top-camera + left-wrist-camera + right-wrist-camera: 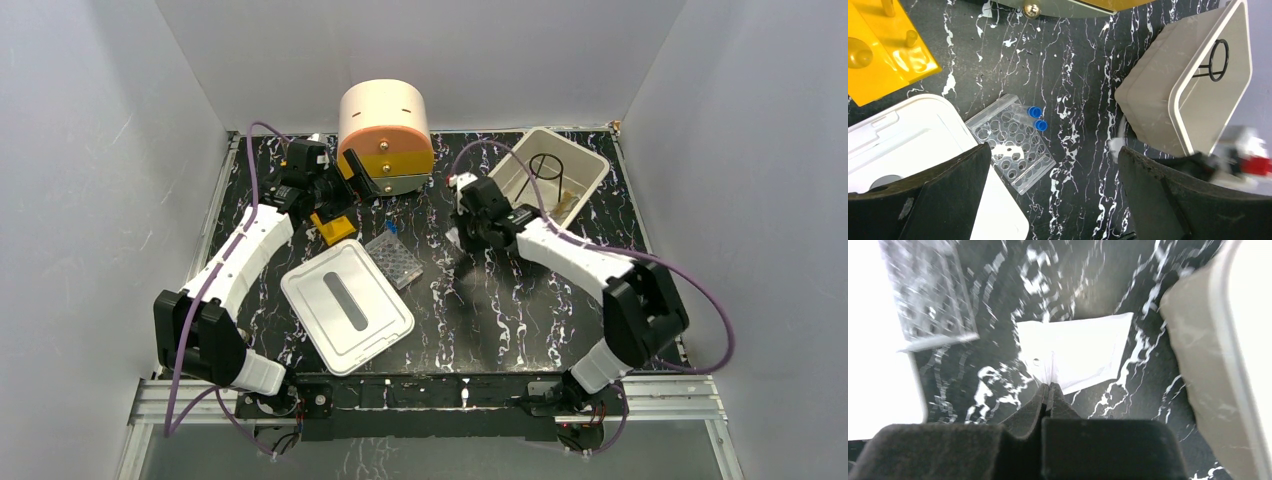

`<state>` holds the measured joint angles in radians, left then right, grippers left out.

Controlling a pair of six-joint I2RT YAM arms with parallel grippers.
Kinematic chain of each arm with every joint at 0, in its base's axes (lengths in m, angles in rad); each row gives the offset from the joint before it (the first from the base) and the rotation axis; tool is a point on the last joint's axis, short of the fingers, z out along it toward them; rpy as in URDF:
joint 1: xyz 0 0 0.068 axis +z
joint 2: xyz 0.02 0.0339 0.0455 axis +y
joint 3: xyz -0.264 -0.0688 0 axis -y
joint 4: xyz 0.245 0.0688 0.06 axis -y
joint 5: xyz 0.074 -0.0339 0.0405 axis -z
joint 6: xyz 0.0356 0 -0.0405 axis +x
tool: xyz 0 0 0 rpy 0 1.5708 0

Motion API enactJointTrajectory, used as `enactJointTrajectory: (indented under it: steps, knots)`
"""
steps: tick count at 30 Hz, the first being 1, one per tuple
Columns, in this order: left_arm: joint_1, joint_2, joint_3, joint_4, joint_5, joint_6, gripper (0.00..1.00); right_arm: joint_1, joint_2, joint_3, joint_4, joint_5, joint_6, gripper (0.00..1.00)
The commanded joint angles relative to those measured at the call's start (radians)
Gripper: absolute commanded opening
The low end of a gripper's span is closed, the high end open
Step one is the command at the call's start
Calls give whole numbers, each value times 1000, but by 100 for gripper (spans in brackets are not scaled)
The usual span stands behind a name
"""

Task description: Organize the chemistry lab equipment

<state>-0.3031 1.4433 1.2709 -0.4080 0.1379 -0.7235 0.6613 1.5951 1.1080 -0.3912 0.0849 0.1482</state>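
Note:
My right gripper (1050,385) is shut, pinching the near edge of a flat white four-sided piece that hangs just above the dark table beside the bin. In the top view that gripper (462,240) is at mid-table. My left gripper (1053,155) hangs open and holds nothing, above the table just in front of the drawer unit. A clear well plate (1010,145) lies in front of it, with two blue-capped tubes (1035,118) at its far edge. The yellow rack (883,50) sits at the far left. A black wire stand lies inside the bin.
The white rectangular bin (580,158) stands at the back right. Its white lid (375,325) with a grey slot lies front left, touching the well plate (393,258). The round peach, orange and yellow drawer unit (385,120) stands at the back centre.

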Motion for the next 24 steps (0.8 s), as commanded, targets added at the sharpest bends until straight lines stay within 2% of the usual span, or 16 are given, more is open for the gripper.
enactJointTrajectory:
  steps: [1,6,13,19,24]
  knots:
    - [4,-34,45,-28,-44,22,98,0,-138,96,62,-3,-7,0]
    - [4,-46,50,-34,-77,28,98,-2,-199,183,59,101,-8,0]
    - [5,-53,51,-34,-78,33,98,-37,-207,253,19,370,-5,0]
    - [4,-59,44,-35,-68,35,98,-135,-129,285,-135,402,132,0]
    - [4,-71,35,-40,-66,35,98,-186,-68,271,-168,330,171,0]
